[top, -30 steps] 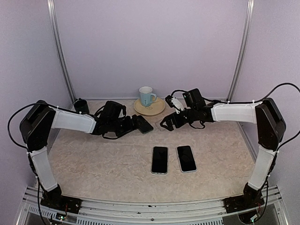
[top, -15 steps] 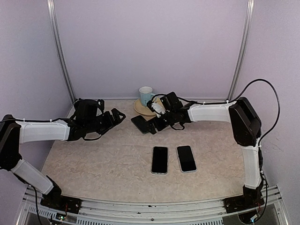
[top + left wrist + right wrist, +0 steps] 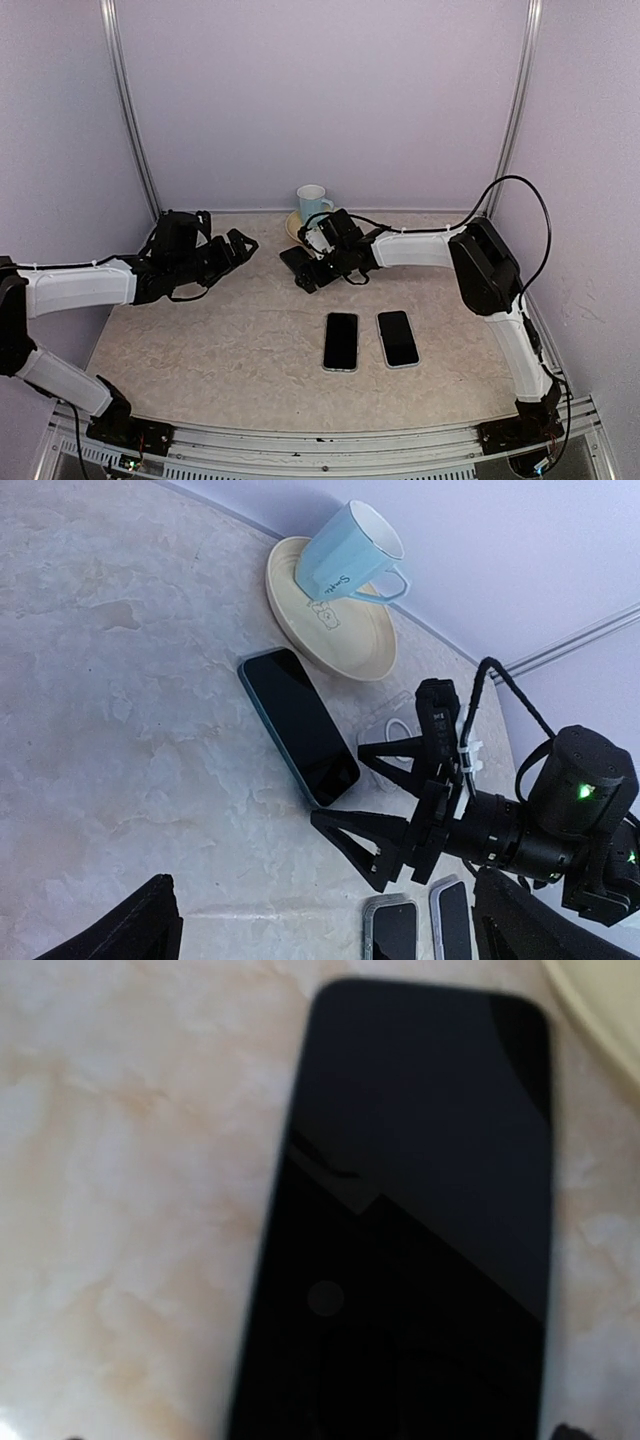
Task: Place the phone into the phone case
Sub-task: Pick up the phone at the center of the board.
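Note:
A dark phone with a teal edge (image 3: pixel 293 258) lies flat on the table in front of the saucer; it also shows in the left wrist view (image 3: pixel 300 725) and fills the right wrist view (image 3: pixel 420 1210). My right gripper (image 3: pixel 312 275) is open, low at the phone's near end, with its fingers (image 3: pixel 365 835) spread on either side of that end. My left gripper (image 3: pixel 240 247) is open and empty, well to the left of the phone. Two dark slabs with pale rims (image 3: pixel 341 340) (image 3: pixel 398 338) lie side by side nearer the front.
A light blue mug (image 3: pixel 313 203) stands on a cream saucer (image 3: pixel 297 232) at the back, just behind the phone. A clear phone case with a white ring (image 3: pixel 398 726) lies near the saucer. Metal posts and walls close in the back and sides.
My left gripper has drawn back to the left, away from the phone. My right gripper has swung left across the table and now sits at the phone's end.

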`<action>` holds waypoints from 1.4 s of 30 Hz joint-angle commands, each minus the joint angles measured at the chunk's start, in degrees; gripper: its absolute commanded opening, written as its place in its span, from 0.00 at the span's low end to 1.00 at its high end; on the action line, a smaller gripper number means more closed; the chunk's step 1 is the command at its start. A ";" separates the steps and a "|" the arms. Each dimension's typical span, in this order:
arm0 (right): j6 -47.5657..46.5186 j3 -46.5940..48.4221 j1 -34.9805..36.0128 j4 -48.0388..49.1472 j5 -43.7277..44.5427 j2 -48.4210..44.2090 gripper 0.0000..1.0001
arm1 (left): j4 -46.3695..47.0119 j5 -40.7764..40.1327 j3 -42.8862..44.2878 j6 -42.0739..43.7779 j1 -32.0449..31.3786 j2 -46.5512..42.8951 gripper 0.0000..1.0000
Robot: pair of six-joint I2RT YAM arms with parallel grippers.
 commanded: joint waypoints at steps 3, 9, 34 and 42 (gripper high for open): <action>1.84 4.08 0.59 -1.74 2.23 4.28 1.00 | -1.84 -2.35 -0.37 0.57 0.02 -3.31 0.99; 2.33 5.75 0.59 -1.59 3.04 5.80 1.00 | -2.40 -2.87 -1.02 0.51 -0.06 -4.71 0.99; 0.77 5.66 1.37 -3.93 10.22 10.31 0.91 | -6.07 -6.37 -1.18 -0.82 1.91 -6.73 0.99; 0.23 4.43 1.48 -3.54 10.10 10.02 0.74 | -4.30 -4.20 -2.94 -2.15 3.63 -7.41 0.99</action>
